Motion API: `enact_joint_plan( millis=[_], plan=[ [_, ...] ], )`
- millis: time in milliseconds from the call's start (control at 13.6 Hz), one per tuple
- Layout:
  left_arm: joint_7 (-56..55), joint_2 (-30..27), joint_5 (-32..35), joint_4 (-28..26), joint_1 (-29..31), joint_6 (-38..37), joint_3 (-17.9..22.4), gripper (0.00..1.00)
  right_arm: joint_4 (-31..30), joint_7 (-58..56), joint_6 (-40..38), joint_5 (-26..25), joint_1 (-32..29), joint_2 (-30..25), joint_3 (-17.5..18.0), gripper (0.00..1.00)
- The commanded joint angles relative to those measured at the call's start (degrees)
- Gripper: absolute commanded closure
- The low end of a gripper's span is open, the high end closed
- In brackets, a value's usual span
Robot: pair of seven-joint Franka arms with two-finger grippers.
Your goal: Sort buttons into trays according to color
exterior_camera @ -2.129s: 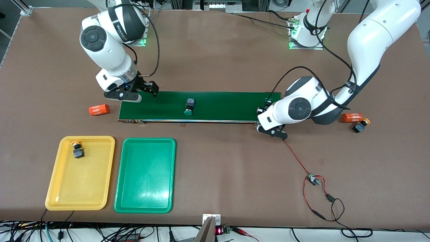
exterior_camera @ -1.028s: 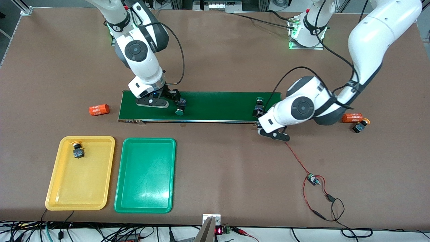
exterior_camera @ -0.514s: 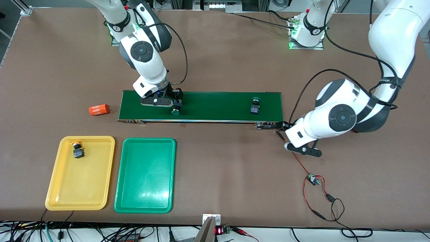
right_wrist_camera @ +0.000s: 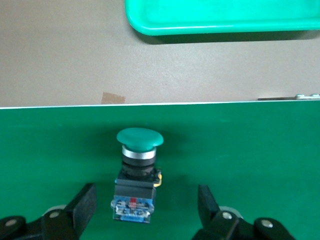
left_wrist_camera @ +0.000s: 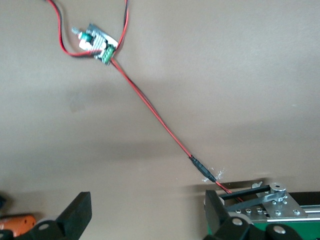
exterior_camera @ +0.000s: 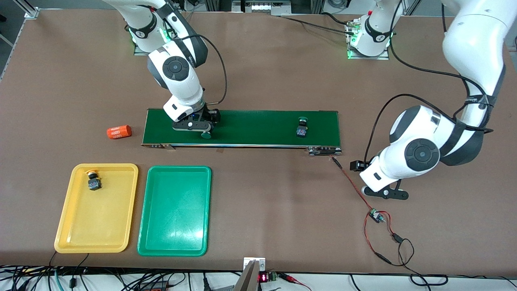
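Observation:
A green button [right_wrist_camera: 137, 180] lies on the dark-green conveyor belt [exterior_camera: 258, 127], cap [exterior_camera: 207, 135] toward the front camera. My right gripper [exterior_camera: 210, 123] [right_wrist_camera: 146, 205] is low over it, open, with a finger on each side of the dark body and a gap on both sides. A second green button [exterior_camera: 301, 128] sits on the belt toward the left arm's end. A yellow button [exterior_camera: 93, 180] lies in the yellow tray [exterior_camera: 97, 226]. Beside it is the green tray [exterior_camera: 173, 226] [right_wrist_camera: 220, 15], with nothing in it. My left gripper [exterior_camera: 359, 166] [left_wrist_camera: 146, 212] hangs open over bare table off the belt's end.
An orange cylinder [exterior_camera: 119, 132] lies off the belt's end toward the right arm. A red-and-black wire [exterior_camera: 355, 188] [left_wrist_camera: 150, 110] runs from the belt's metal end [left_wrist_camera: 270, 200] to a small controller board [exterior_camera: 375, 216] [left_wrist_camera: 97, 42]. An orange shape [left_wrist_camera: 15, 222] shows near my left gripper.
The belt has carried both green buttons toward the right arm's end. My right gripper has come over one and straddles it. My left arm has drawn away from the belt toward the front camera.

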Motion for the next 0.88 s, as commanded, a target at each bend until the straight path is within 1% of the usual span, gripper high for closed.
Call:
enact_joint_plan(
  millis=[0,73,147,294,367,441,514,587,734,808],
  plan=[
    [1.02,-6.71,-11.81,0.14,-11.1,-0.44,16.52,0.0,-0.12,0.81,1.31,-1.09,0.07,0.37,-0.21,0.12],
    [2.59,-7.58,-14.72,-0.3,-10.68,-0.44,17.24,0.0,-0.12,0.81,1.39,-1.09,-0.02,0.37,-0.3,0.14],
    [5.48,-8.55,-16.41,-0.56,-10.24,-0.44,18.21,0.0,-0.12,0.63,1.57,-1.09,-0.19,0.37,-0.39,0.14],
    [9.97,-11.18,-20.44,-2.05,-10.5,-0.52,23.2,0.0,-0.03,-0.42,2.36,-1.09,-0.63,0.98,-0.82,0.17],
    [11.56,-12.24,-22.21,-3.1,-10.24,-0.7,24.36,0.0,-0.03,-1.03,2.71,-1.09,-0.81,1.16,-1.17,0.21],
    [11.92,-13.3,-22.4,-4.85,-10.23,-0.79,26.02,0.0,0.06,-1.47,2.8,-1.09,-0.9,1.33,-1.27,0.24],
    [12.27,-16.0,-22.4,-9.66,-10.15,-0.53,28.65,0.0,0.14,-2.0,3.06,-1.17,-0.9,1.6,-1.88,0.31],
    [12.36,-17.68,-22.4,-12.23,-10.15,-0.52,30.07,0.0,0.06,-2.35,3.5,-1.17,-0.9,1.77,-1.97,0.34],
    [13.67,-19.01,-21.79,-16.19,-8.66,-0.44,30.7,0.0,0.14,-2.79,3.68,-1.17,-0.98,1.95,-2.32,0.42],
    [18.12,-19.02,-21.78,-17.25,-7.17,-0.35,30.7,0.0,0.14,-2.88,3.85,-1.26,-0.98,1.95,-2.67,0.46]
  ],
)
